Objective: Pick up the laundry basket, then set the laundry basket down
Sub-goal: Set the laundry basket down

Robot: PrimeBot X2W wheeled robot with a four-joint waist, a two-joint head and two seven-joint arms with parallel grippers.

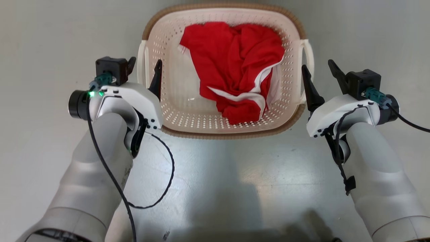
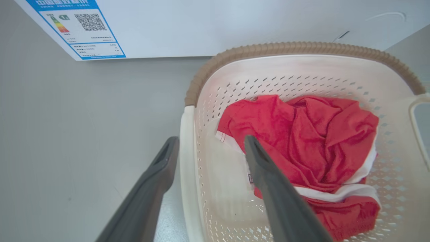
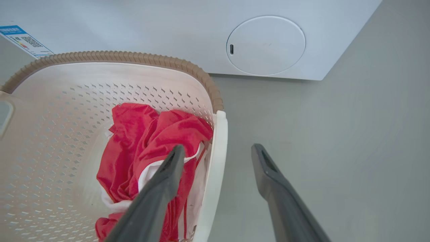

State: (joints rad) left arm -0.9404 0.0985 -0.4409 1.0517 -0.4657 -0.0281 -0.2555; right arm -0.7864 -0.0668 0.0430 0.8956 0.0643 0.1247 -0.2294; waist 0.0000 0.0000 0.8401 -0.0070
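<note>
The laundry basket (image 1: 231, 135) (image 2: 302, 47) (image 3: 117, 56), cream-white and perforated with a brown rim, stands on the grey floor and holds a crumpled red garment (image 1: 235, 67) (image 2: 302, 137) (image 3: 141, 141) with white trim. My left gripper (image 1: 144, 65) (image 2: 210, 145) is open, one finger inside the basket and one outside, with the left loop handle (image 1: 142, 60) (image 2: 188, 158) between them. On the other side my right gripper (image 1: 317, 67) (image 3: 218, 150) is also open and straddles the right loop handle (image 1: 309, 53) (image 3: 216, 174) the same way. Neither pair of fingers presses on the handle.
A white washing machine (image 2: 235, 23) (image 3: 134, 23) stands just beyond the basket, with an energy label (image 2: 74, 30) and a round cover (image 3: 265, 45) low on its front. Bare grey floor (image 1: 215, 188) lies around the basket and between my arms.
</note>
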